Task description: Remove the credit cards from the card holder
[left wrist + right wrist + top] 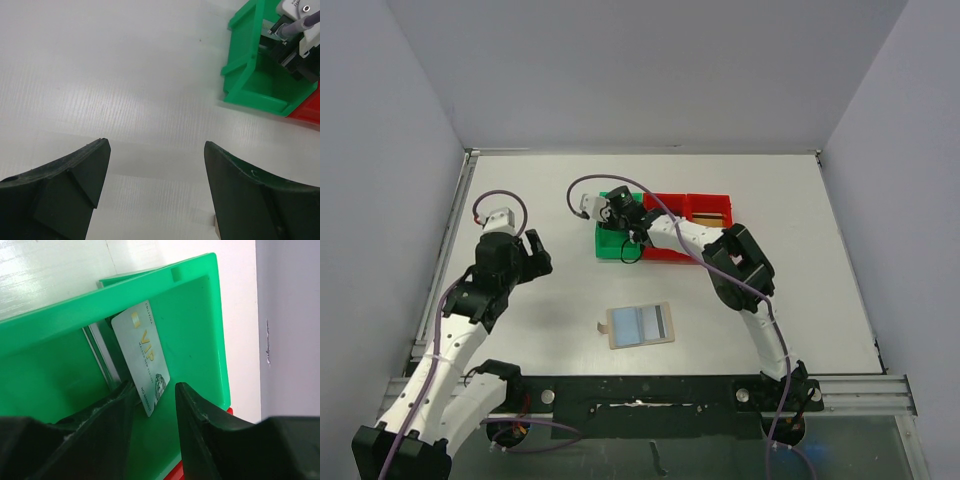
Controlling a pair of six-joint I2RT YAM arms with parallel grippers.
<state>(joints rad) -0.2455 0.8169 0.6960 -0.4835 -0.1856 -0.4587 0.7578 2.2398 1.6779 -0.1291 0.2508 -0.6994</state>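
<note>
The card holder (640, 325) lies open on the table between the arms, light-blue pockets up and its snap tab to the left. A silver-grey credit card (142, 357) with gold VIP lettering stands tilted inside the green bin (200, 315). My right gripper (155, 395) (620, 215) reaches into that bin, open. The card's lower edge is by the left finger (112, 412), with a clear gap to the right finger (200, 412). My left gripper (157, 150) (532, 250) hangs open over bare table at the left, with nothing between its fingers.
The green bin (610, 245) (255, 75) stands at the table's middle back, with two red bins (695, 210) joined on its right. A flat tan-orange piece (710, 215) lies in the right red bin. Grey walls close the table on three sides.
</note>
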